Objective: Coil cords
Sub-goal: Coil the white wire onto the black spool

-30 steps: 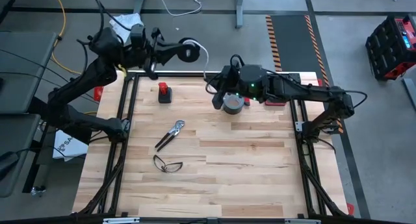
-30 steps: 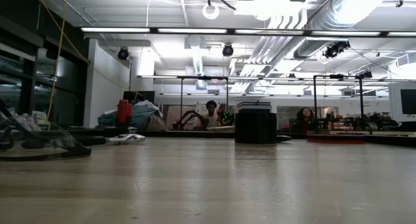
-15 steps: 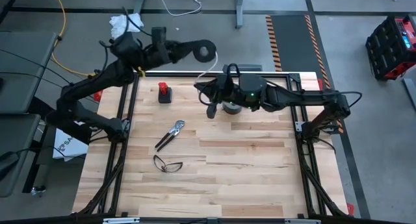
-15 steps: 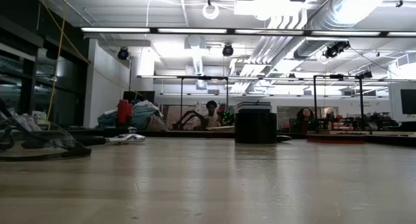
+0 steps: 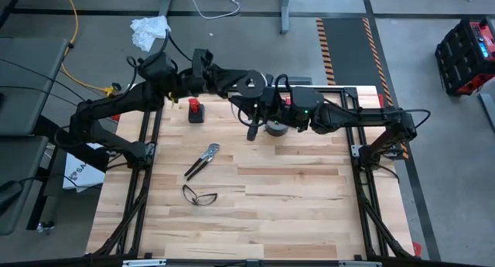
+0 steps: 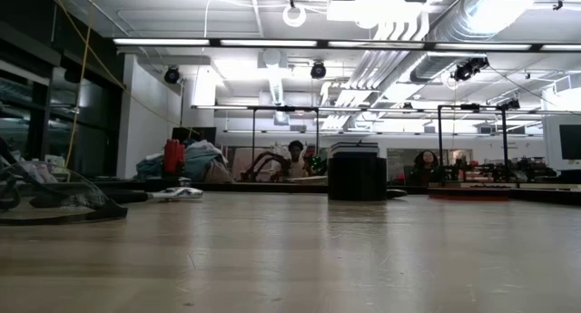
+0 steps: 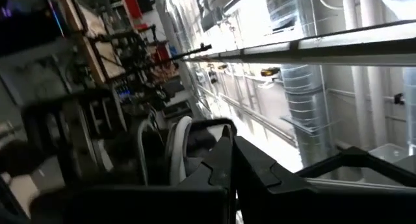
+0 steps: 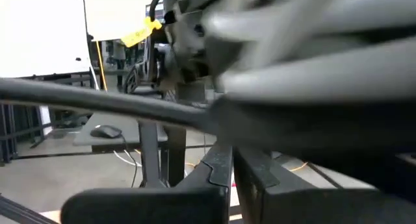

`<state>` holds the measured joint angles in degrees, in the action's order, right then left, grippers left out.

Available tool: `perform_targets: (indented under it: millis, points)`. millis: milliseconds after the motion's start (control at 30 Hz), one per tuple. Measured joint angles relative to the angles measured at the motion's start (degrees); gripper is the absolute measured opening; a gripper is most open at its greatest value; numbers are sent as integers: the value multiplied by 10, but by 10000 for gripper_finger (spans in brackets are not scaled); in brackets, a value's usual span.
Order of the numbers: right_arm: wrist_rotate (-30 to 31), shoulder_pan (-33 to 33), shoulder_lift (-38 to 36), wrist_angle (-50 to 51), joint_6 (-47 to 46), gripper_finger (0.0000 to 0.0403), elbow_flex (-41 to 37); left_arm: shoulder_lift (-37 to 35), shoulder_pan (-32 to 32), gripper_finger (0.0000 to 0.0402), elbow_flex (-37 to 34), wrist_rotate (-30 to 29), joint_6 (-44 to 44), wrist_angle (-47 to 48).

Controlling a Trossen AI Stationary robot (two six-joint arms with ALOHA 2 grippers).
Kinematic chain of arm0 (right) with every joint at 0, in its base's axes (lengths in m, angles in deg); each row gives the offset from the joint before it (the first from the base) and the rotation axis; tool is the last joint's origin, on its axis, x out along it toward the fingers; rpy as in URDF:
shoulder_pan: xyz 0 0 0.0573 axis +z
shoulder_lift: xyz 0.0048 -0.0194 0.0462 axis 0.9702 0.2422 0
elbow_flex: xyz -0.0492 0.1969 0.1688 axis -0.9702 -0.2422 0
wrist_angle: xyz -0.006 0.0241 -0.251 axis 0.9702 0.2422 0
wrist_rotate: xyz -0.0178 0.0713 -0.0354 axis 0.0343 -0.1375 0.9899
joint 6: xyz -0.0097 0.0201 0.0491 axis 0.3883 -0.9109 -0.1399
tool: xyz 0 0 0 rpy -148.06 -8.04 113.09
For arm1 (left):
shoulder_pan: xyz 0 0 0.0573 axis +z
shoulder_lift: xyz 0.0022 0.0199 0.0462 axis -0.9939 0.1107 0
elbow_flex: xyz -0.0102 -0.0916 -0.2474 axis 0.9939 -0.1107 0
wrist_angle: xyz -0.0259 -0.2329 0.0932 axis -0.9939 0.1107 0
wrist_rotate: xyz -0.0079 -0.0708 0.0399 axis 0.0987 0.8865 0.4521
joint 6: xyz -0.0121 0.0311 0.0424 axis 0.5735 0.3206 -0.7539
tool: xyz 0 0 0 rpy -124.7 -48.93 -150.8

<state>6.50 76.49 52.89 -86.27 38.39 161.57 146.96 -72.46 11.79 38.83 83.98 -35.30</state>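
Left pincer (image 5: 259, 84) swung rightward — spool (image 5: 249, 83) meets right pincer (image 5: 252, 128)

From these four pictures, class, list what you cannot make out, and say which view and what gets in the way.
- White cord: the high view shows only the black spool at the left hand; the cord is too small to trace.
- Grey tape roll: high view, mostly covered by the right arm.
- Right wrist view: blurred pale cord and a dark shape cover the upper right.
- Low view: neither hand shows.

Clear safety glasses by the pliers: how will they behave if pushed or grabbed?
The clear safety glasses look thin-framed, so they are probably light and likely to slide or spin on the smooth wooden table rather than roll. Their arms look thin, so a pinch there may flex or fold them.
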Motion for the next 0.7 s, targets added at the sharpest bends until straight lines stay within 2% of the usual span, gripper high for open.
perform_targets:
  millis: [367,700]
  points:
    - [-1,0,-1,-7,14,0,0,-14,-33,0,0,59,52,14]
    - [-1,-2,-11,-3,73,0,0,-58,-31,0,0,111,32,139]
